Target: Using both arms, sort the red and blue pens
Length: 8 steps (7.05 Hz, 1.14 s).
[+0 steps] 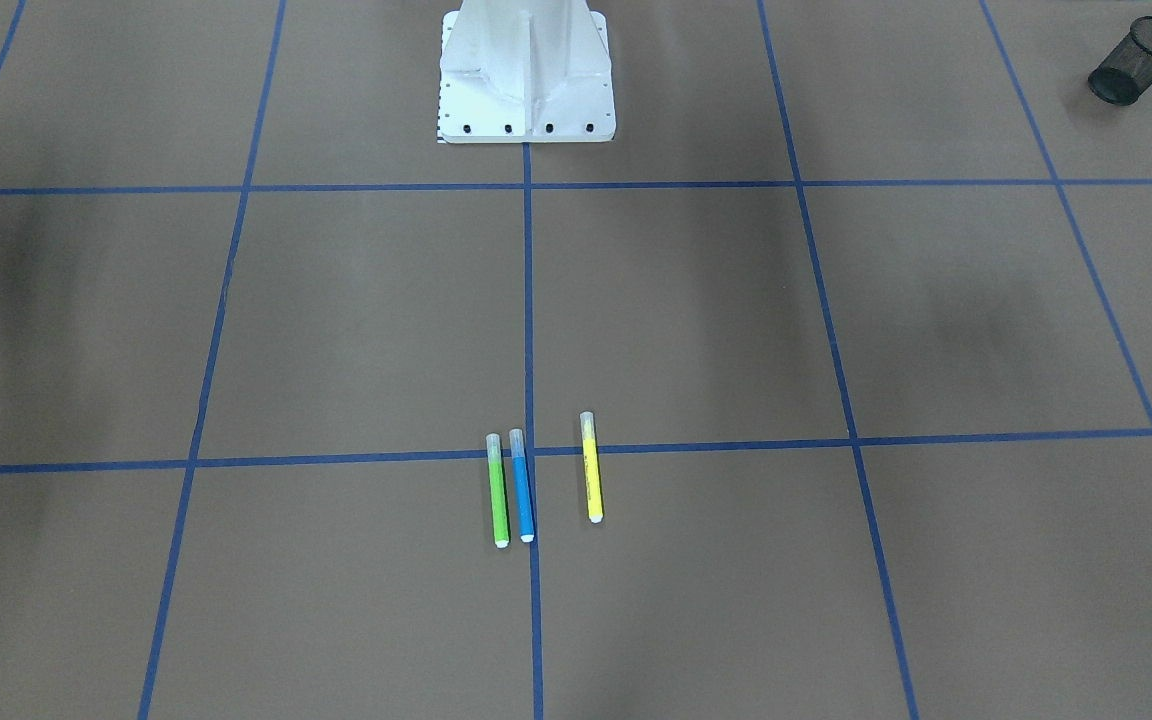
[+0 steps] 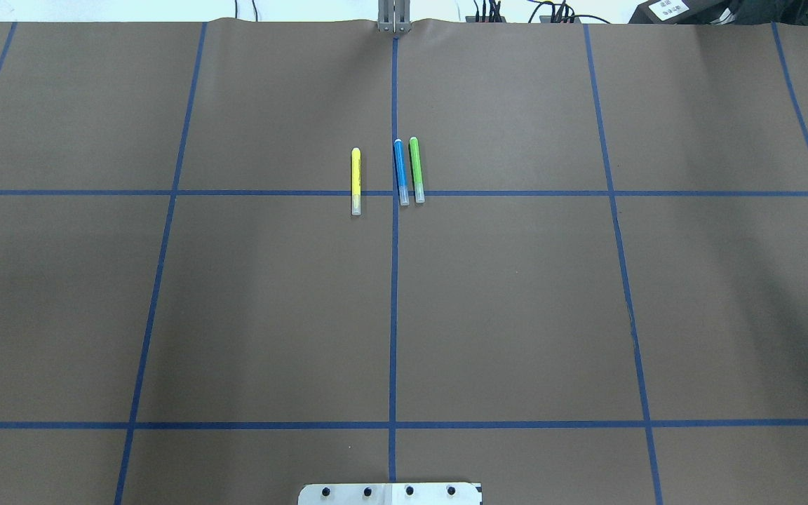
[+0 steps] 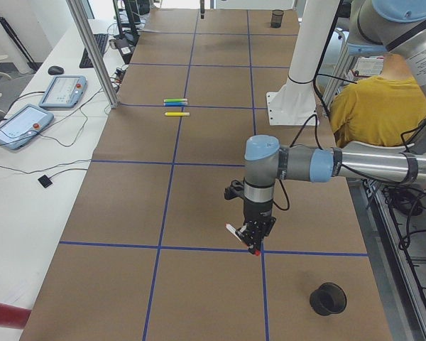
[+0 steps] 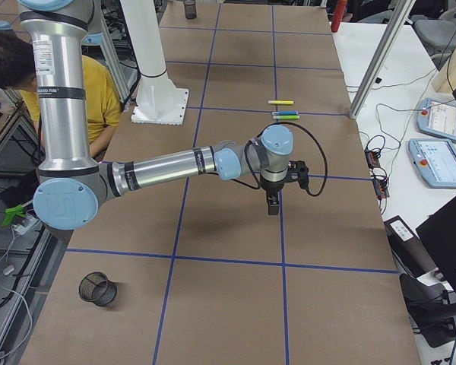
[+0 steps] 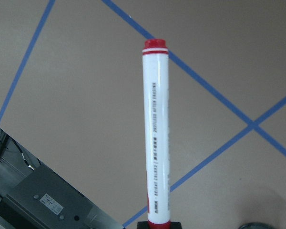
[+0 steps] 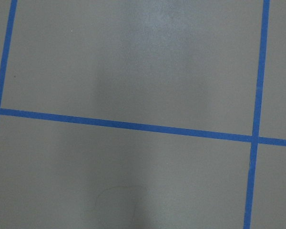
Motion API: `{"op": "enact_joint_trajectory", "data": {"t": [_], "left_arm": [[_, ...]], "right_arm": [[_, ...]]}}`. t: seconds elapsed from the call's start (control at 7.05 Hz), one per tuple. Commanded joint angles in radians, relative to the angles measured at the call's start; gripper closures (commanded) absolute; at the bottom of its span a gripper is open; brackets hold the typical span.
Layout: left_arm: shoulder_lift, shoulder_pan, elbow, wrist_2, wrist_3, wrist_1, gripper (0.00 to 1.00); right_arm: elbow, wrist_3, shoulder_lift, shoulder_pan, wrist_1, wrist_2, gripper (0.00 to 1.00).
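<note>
The left gripper (image 3: 254, 238) is clamped on one red end of the red pen (image 5: 155, 133), which juts out long, in the air near the cup (image 3: 328, 299) but not over it. I judge the step to be the carry to that cup: swing the free end over its mouth, tip it down, and release only once it is inside the rim. Well away from the cup, the blue pen (image 2: 400, 172) lies just beside the green pen (image 2: 416, 170); farther yet hangs the right gripper (image 4: 272, 205), fingers apart or together I cannot tell

No legible text (red pen (image 5: 155, 129) print blurred)
</note>
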Motion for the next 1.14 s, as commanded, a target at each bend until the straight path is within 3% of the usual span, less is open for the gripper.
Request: {"op": "enact_joint_trajectory", "data": {"t": [0.0,0.28,0.43,0.85,0.99], "left_arm": [[0.145,-0.052,0.019,0.157,0.08,-0.05,1.0],[0.255,-0.051,0.031,0.27,-0.03,-0.044,1.0],[0.301,-0.049,0.037,0.275,-0.111,-0.03,1.0],[0.318,-0.04,0.046,0.253,-0.167,0.042,1.0],[0.318,-0.039,0.051,0.183,-0.159,0.053,1.0]], "right_arm": [[0.001,0.0,-0.005,-0.002,0.0,0.001,0.0],[0.006,0.0,-0.015,-0.007,0.0,0.001,0.0],[0.006,0.0,-0.017,-0.01,0.006,0.003,0.0],[0.001,0.002,-0.046,-0.018,0.054,0.006,0.0],[0.001,0.002,-0.046,-0.018,0.054,0.01,0.0]]}}
